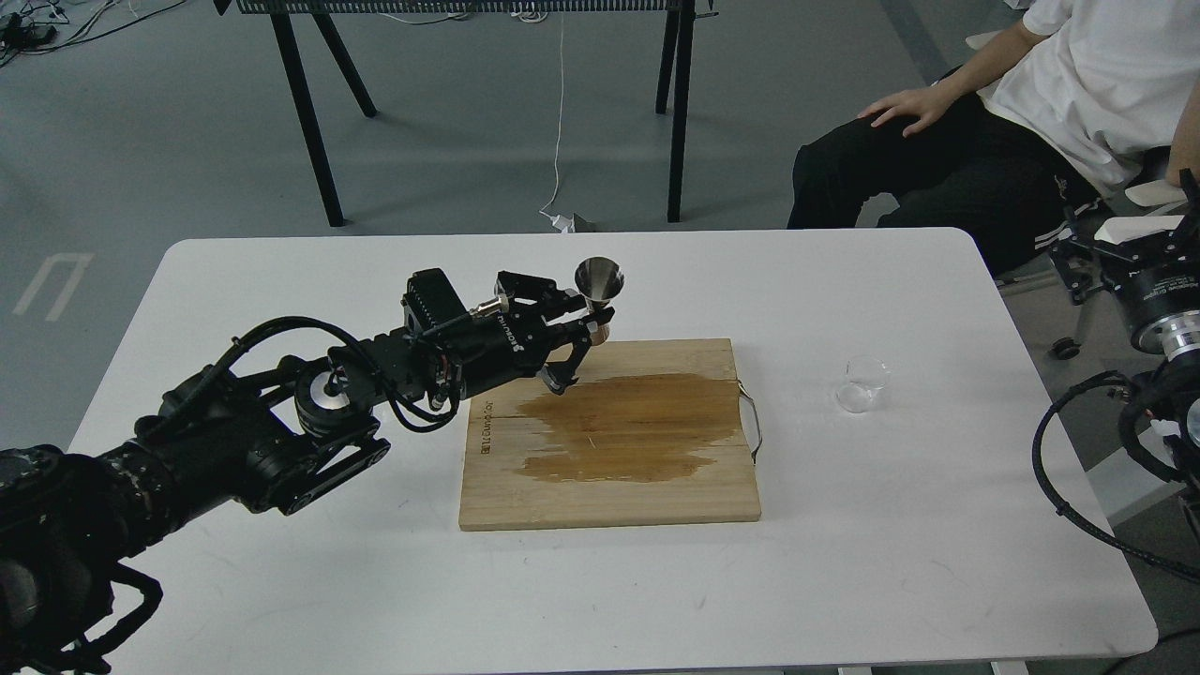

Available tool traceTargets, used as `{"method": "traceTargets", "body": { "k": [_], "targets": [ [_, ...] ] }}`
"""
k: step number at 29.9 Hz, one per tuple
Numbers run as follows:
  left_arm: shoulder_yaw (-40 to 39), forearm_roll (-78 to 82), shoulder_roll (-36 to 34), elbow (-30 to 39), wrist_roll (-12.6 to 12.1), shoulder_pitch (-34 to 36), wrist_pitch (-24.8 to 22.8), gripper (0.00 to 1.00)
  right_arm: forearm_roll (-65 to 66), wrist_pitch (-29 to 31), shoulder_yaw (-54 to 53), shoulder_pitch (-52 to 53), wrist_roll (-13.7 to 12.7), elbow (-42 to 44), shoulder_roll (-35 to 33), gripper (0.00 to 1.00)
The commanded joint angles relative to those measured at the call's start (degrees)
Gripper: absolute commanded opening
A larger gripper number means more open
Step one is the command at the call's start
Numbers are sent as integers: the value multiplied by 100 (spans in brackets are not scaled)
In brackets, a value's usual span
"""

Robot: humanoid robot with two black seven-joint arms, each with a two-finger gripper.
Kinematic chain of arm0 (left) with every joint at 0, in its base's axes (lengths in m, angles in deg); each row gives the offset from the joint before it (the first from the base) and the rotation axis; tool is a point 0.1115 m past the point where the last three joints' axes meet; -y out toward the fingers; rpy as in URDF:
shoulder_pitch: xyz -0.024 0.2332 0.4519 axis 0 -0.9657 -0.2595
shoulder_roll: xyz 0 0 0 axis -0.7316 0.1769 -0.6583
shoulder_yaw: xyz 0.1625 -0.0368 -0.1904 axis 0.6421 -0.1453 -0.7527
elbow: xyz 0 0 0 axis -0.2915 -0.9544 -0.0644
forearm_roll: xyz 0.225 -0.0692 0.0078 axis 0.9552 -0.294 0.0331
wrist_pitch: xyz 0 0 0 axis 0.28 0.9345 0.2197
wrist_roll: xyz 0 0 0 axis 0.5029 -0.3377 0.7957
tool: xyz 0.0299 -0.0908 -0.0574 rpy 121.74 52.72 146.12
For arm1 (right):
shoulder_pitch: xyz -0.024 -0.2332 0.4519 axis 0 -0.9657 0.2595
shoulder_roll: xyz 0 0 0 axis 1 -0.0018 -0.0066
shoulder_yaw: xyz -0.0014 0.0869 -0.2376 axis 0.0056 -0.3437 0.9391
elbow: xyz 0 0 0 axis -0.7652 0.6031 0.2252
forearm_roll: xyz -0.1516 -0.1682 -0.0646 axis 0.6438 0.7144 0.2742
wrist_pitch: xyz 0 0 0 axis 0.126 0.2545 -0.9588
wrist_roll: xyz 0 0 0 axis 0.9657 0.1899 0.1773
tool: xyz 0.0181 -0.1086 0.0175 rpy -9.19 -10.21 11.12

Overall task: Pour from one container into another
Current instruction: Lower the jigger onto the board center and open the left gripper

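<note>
The shiny metal jigger [599, 286] is held upright in the air above the back left part of the wooden board, with my left gripper [589, 328] shut on its waist. The small clear glass cup [863, 383] stands on the white table to the right of the board, well apart from both grippers. My right arm [1148, 291] hangs off the table's right edge; its gripper is partly in view.
The wooden cutting board [609, 487] lies mid-table with a dark wet stain and a metal handle on its right side. My left arm hides the lemon. A seated person [1031, 112] is at the back right, and black table legs [309, 122] stand beyond.
</note>
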Motion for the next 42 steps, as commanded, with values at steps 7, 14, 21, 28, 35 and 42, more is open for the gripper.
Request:
{"method": "traceTargets", "body": {
  "k": [7, 14, 21, 28, 35, 42],
  "targets": [
    [318, -1, 633, -669, 0, -504, 0, 9, 0, 0, 0, -2, 0, 0, -3, 100],
    [310, -1, 853, -687, -27, -592, 0, 10, 0, 0, 0, -3, 0, 9, -30, 100],
    [283, -1, 853, -765, -44, -584, 0, 20, 0, 0, 0, -3, 0, 9, -30, 100],
    [292, -1, 853, -801, -123, -601, 0, 21, 0, 0, 9, -20, 0, 9, -30, 100],
    [257, -1, 862, -801, -123, -592, 0, 39, 0, 0, 0, -73, 0, 9, -30, 100],
    [239, -1, 862, -801, -123, -592, 0, 39, 0, 0, 0, -73, 0, 0, -30, 100]
  ]
}}
